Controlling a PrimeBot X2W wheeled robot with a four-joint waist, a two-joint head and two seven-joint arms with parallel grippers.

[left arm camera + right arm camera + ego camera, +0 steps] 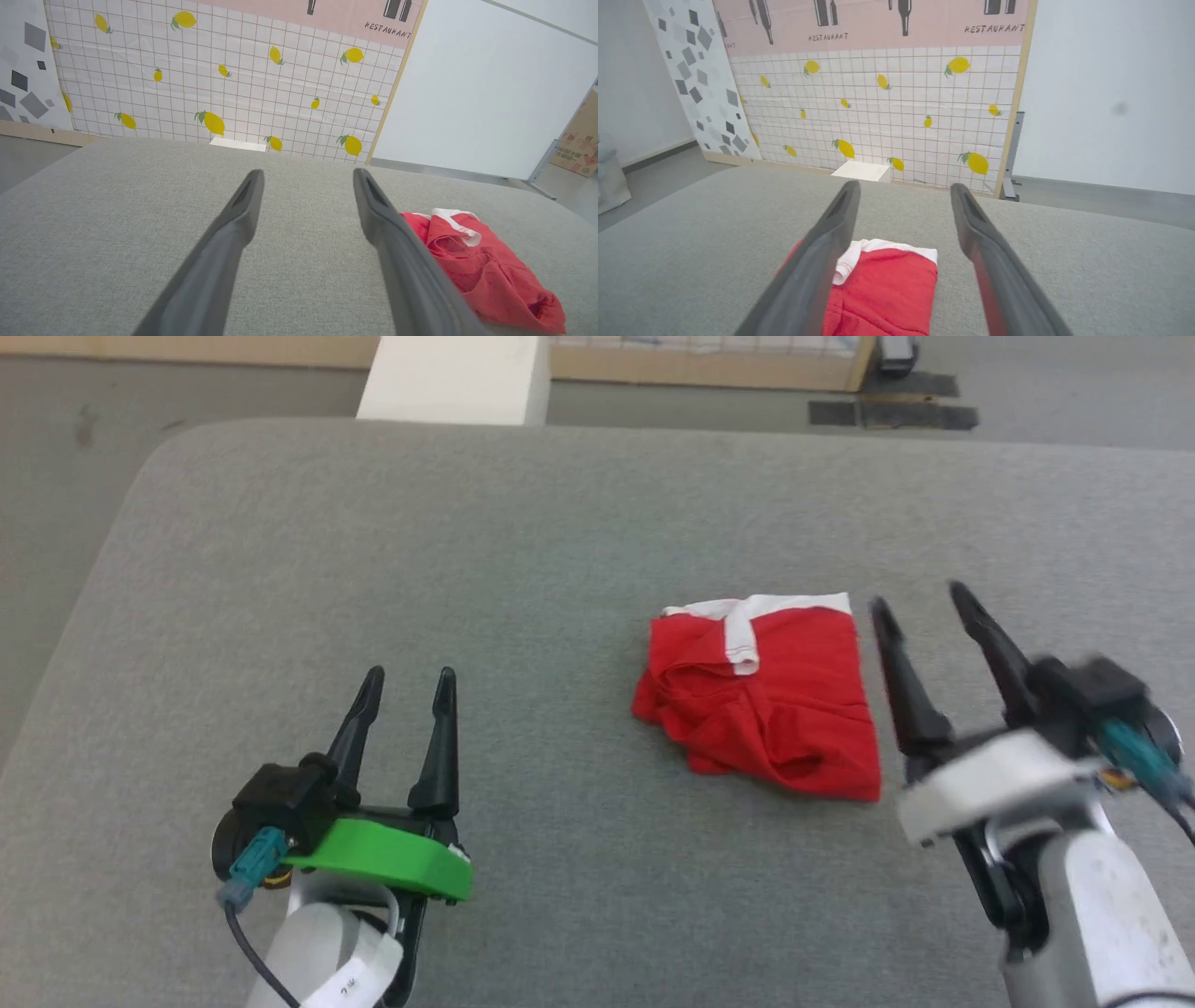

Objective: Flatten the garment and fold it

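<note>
Grey woven cloth covers the table (560, 523), and beyond its far edge the wrist views show a tiled backdrop (887, 102) printed with yellow lemons under a pink band reading "RESTAURANT". At the lower left of the head view the left pincer (410, 672) sits over bare cloth on a green mount (383, 863). Its two dark fingers are spread apart with nothing between them.

Right of centre, well apart from that pincer, the garment (766, 709) lies on the table as a bright red, roughly rectangular bundle. It is rumpled along its left and near sides. A white band runs along its far edge, and a short white strip hangs down from that band.

Just beside the garment's right edge is the right pincer (917, 595), slightly blurred, with its fingers wide apart and empty.
</note>
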